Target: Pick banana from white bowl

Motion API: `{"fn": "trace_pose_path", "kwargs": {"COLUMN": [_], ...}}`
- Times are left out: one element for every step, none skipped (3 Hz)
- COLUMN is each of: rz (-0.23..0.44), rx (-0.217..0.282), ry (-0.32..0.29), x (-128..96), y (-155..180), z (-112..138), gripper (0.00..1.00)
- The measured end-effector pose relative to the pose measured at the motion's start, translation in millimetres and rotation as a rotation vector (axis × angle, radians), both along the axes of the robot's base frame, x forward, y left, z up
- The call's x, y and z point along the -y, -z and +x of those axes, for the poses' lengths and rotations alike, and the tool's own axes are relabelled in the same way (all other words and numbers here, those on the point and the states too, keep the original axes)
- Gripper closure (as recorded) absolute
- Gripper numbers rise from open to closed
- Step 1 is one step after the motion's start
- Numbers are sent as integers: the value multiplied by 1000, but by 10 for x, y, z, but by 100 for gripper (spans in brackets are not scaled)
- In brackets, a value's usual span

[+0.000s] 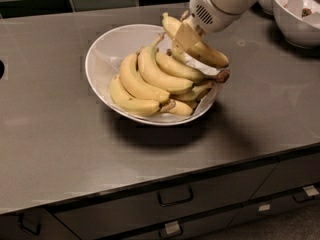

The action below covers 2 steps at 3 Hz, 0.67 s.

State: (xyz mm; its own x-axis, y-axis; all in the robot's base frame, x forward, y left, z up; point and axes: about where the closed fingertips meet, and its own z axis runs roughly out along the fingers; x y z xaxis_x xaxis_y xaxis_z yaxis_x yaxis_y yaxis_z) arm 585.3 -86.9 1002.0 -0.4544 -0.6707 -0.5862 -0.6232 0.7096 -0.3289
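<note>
The wide white bowl [102,51] stands on the grey counter and holds a bunch of curved yellow bananas [150,79]. My gripper [183,38] comes in from the upper right, over the bowl's right half. It is shut on the straighter yellow banana [212,56]. That banana is held tilted, just above the bunch, one end pointing up-left and the other down-right over the bowl's right rim. A tan finger [181,35] lies across the banana's near side; the other finger is hidden behind it.
A smaller, deeper white bowl [300,21] stands at the counter's back right, with another behind it. Dark tiles run along the back wall. Drawers with handles [175,196] are below the counter's front edge.
</note>
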Motion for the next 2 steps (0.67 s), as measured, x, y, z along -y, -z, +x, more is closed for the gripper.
{"fn": "trace_pose_path", "kwargs": {"rz": [-3, 31], "rx": [38, 60], "ry": [-44, -138], "x": [-23, -47], "y": [-166, -265], "z": [-76, -198], "gripper": [100, 100]}}
